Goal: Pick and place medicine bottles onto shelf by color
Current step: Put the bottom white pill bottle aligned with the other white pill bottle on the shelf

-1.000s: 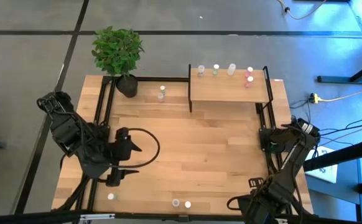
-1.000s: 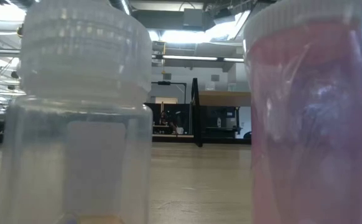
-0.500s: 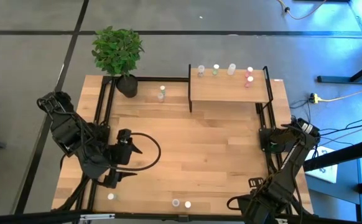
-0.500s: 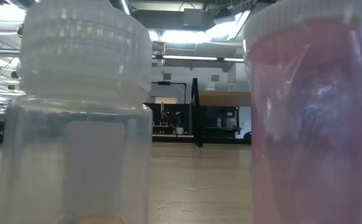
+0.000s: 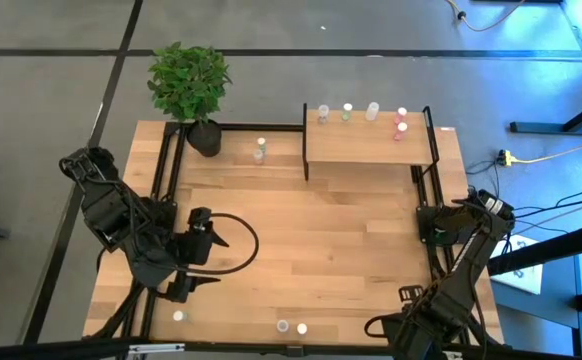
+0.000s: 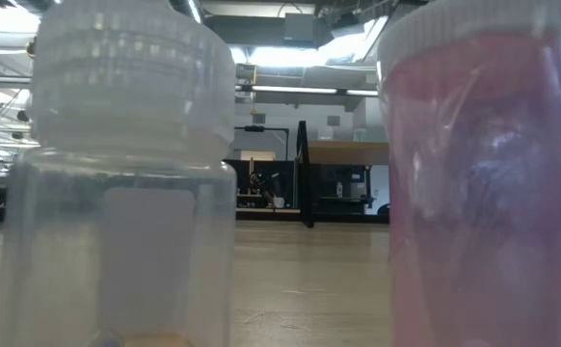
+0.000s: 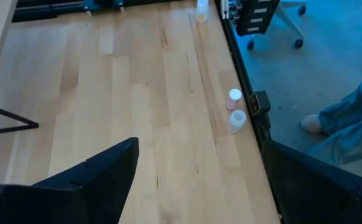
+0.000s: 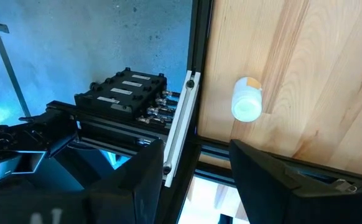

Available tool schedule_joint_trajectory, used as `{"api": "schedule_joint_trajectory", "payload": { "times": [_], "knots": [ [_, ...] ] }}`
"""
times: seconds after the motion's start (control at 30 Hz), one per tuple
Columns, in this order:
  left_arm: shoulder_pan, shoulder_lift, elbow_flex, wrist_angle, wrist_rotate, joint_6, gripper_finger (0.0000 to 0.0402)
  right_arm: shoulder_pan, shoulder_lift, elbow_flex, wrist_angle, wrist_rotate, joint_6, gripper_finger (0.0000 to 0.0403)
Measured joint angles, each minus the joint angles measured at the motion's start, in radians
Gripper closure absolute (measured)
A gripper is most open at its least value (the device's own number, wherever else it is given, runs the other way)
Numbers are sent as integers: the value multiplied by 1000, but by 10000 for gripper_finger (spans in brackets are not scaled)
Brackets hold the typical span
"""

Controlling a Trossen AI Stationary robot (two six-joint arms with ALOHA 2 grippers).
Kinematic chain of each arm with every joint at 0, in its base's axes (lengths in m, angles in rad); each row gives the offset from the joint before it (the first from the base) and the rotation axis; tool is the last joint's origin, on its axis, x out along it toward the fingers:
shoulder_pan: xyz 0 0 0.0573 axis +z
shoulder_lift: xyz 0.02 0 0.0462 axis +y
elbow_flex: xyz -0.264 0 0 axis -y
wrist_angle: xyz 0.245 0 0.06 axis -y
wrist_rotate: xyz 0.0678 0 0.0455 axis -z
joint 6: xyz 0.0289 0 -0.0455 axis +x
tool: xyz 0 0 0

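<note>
Desk (image 5: 321,250): light wood, black frame, carrying all items. Shelf (image 5: 366,148): stands at the far right of the desk; five medicine bottles (image 5: 372,111) sit upright along its far edge and right end. Potted plant (image 5: 191,85): far left corner. Left gripper (image 5: 203,268): raised well above the near left of the desk, jaws released and spread wide, nothing between them. Right gripper (image 8: 193,171): parked past the desk's near right edge, jaws partly apart, nothing grasped. Two bottles stand between plant and shelf. Four more stand at the near edge: one white-capped (image 5: 179,316), then a white and pink pair (image 5: 292,327), then one by the right corner.
</note>
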Motion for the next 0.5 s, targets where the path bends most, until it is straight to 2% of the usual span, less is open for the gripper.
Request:
{"api": "schedule_joint_trajectory", "payload": {
  "times": [0.5],
  "knots": [
    [0,0,0,0,0,0,67,0,-1,0,63,2,11,217]
  ]
}}
